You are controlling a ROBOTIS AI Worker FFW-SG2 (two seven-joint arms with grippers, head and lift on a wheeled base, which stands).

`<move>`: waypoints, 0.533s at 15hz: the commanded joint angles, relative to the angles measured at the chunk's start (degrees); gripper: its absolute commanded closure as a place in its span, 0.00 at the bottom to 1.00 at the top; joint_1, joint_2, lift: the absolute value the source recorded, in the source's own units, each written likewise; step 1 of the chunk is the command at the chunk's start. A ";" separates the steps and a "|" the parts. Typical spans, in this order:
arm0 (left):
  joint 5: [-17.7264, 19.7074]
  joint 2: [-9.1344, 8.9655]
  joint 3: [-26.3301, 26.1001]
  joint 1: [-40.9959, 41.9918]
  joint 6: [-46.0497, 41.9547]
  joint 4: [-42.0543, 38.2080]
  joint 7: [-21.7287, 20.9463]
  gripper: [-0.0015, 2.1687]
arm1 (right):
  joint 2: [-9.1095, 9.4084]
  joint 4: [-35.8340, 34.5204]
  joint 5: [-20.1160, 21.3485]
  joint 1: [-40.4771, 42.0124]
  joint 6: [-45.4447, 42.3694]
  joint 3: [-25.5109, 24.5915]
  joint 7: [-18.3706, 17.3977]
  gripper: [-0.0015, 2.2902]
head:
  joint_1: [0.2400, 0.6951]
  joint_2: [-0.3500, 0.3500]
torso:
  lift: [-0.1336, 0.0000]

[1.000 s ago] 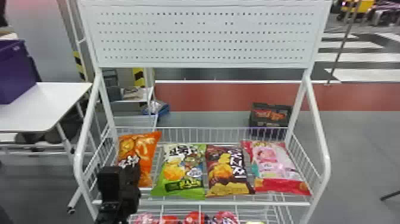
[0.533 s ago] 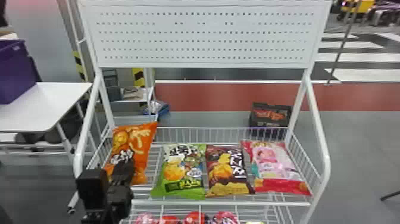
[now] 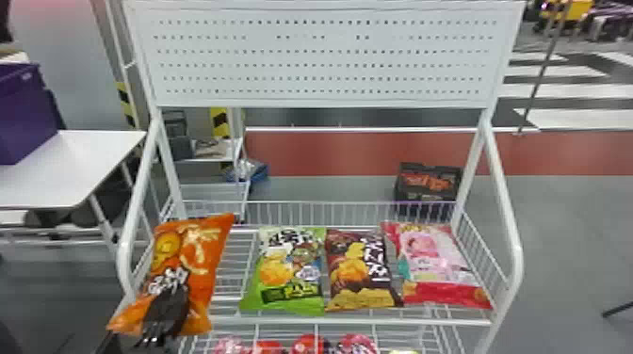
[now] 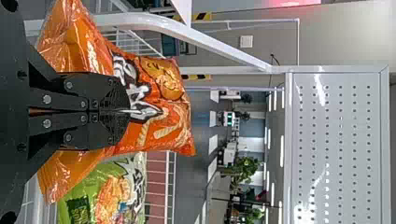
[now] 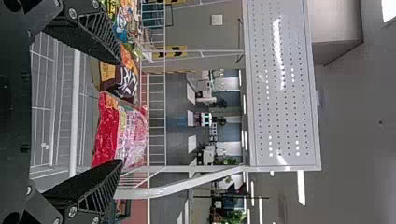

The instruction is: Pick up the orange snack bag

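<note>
By the nearly closed left pincer [image 4: 125, 111], the orange snack bag [image 3: 207, 263] is pinched at its front and held roughly upright by the wire shelf [image 3: 353, 321], presumably so the green snack bag [image 3: 292, 273] is cleared. Nothing is gripped by the widely spread right pincer [image 5: 120, 112].

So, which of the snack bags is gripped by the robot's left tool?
The orange snack bag: the left tool is clamped on it, while the green bag, brown bag and pink bag lie on the shelf.
</note>
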 commanded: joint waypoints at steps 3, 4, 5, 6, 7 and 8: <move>-2.16 0.61 0.90 7.95 -4.08 -4.49 -0.18 0.61 | -0.13 0.09 -0.01 -0.15 0.16 0.16 0.00 0.06 | 0.57 0.50 | 1.00; -2.78 0.61 0.99 9.44 -6.19 -4.67 -0.18 0.61 | -0.13 0.09 -0.10 -0.24 0.16 0.16 0.00 0.06 | 0.57 0.50 | 1.00; -3.13 0.61 1.34 11.11 -8.65 -4.76 -0.27 0.61 | -0.13 0.35 -0.01 -0.33 -0.02 0.16 0.00 0.06 | 0.57 0.50 | 1.00; -3.13 0.61 2.04 12.78 -10.58 -4.76 -0.53 0.61 | -0.13 0.53 -0.01 -0.42 -0.02 0.25 -0.09 0.06 | 0.57 0.50 | 1.00; -3.22 0.61 2.84 14.45 -12.69 -4.76 -0.70 0.61 | -0.13 0.61 -0.01 -0.59 -0.02 0.34 0.00 0.06 | 0.57 0.50 | 1.00; -3.13 0.61 3.45 16.39 -15.33 -4.93 -0.88 0.61 | -0.13 0.70 -0.01 -0.68 -0.02 0.34 -0.09 0.06 | 0.57 0.50 | 1.00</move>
